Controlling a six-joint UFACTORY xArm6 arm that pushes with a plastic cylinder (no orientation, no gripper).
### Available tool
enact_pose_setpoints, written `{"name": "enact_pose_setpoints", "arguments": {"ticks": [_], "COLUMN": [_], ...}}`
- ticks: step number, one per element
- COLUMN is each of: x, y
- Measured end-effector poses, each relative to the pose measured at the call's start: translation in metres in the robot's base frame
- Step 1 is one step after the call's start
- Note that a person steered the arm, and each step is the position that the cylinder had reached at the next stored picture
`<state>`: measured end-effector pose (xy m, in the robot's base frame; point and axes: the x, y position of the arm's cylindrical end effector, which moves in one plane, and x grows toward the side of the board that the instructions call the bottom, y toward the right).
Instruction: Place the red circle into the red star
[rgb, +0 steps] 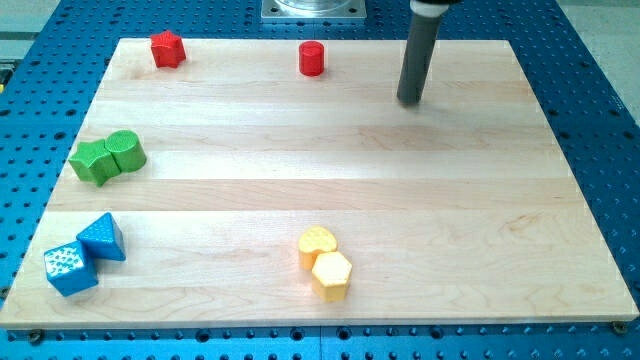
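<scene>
The red circle (312, 58) is sitting near the board's top edge, to the view's left of my tip (409, 101) and a little higher in the view, with bare wood lying between us. Farther to the view's left of my tip, well beyond the circle and also hugging the top edge, the red star (167, 49) is waiting. I am carrying no fingers at all, only a bare rod, so nothing is being held; the tip is resting on open board (330, 190) and touching no block. As I judge it, the step in hand is getting behind the circle: the tip should be arriving on the circle's right flank, level with its middle, so that a straight push toward the view's left sends it along the top edge into the star. Striking it low would be nudging it up and off the board; a centred contact is what is wanted, and a slow one, since a round block is liable to be rolling off the rod. Far below and left of my tip, two green blocks (108, 157) are touching, two blue blocks (84, 255) lower yet, and two yellow blocks (324, 262) below-left, all clear of the path.
</scene>
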<state>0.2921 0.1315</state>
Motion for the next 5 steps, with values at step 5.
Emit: {"name": "enact_pose_setpoints", "arguments": {"ticks": [5], "x": [-0.032], "y": [-0.269]}}
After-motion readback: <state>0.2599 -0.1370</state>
